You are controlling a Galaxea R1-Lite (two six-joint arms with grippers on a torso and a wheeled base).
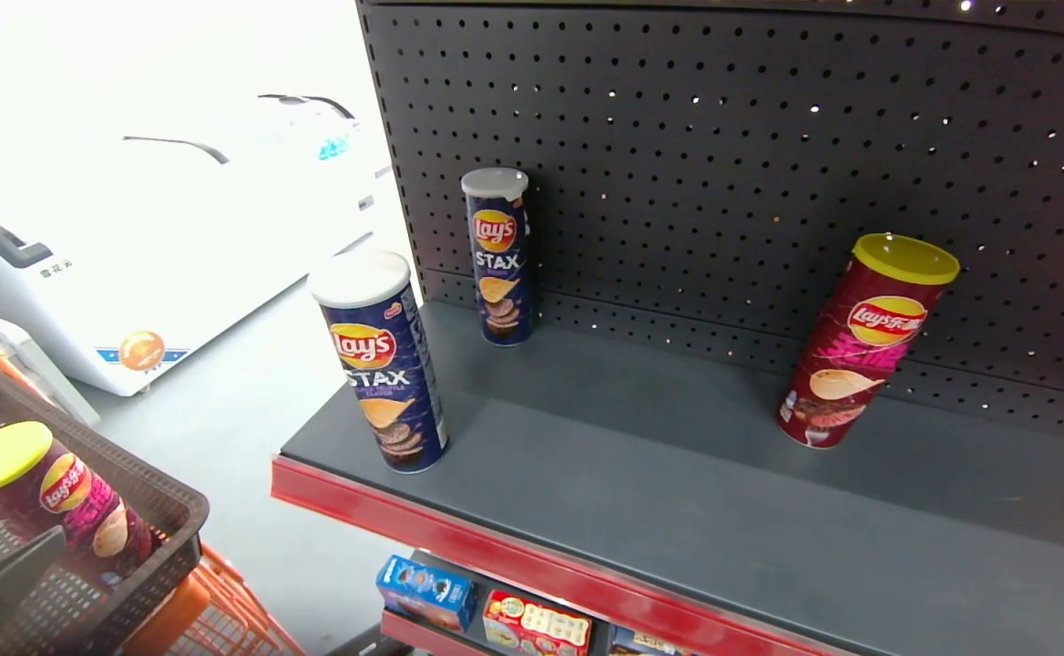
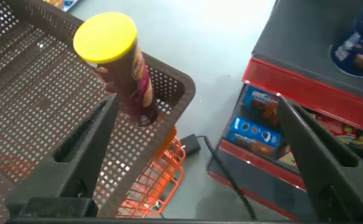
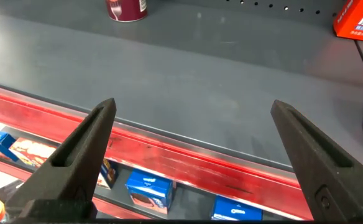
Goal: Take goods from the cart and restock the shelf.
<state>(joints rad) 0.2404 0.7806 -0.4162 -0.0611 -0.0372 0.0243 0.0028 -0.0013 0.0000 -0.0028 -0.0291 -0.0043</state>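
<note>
Nearest, at the left, the cart basket (image 1: 177, 510) (image 2: 181, 87) holds a yellow-lidded can (image 1: 49, 497) (image 2: 122, 68), standing on end just inside the basket's wall, close to the corner that faces the shelf. The left gripper (image 2: 197, 104) hangs above that corner with its fingers spread wide and nothing between them. The can is beyond the fingertips, untouched. Open floor separates the basket from the shelf's left end.

The right gripper (image 3: 194, 107) hovers over the red front strip (image 1: 496, 551) (image 3: 200, 165) of the shelf (image 1: 678, 492), pointing toward the back. Its jaws are also wide apart and empty. Under the strip, small boxes (image 1: 425, 590) line a lower shelf.

On the shelf board, a near blue can (image 1: 382, 364) stands at the left corner, close to the front edge. A far blue can (image 1: 498, 260) stands behind it against the pegboard (image 1: 723, 137). A red can (image 1: 860, 342) (image 3: 127, 7) stands well to the right, near the pegboard. Between the blue cans and the red can the grey board lies bare from strip to back, and the area in front of the red can is bare too. Orange boxes (image 3: 355, 18) sit at the shelf's far right. A white freezer (image 1: 177, 237) stands beyond the cart.
</note>
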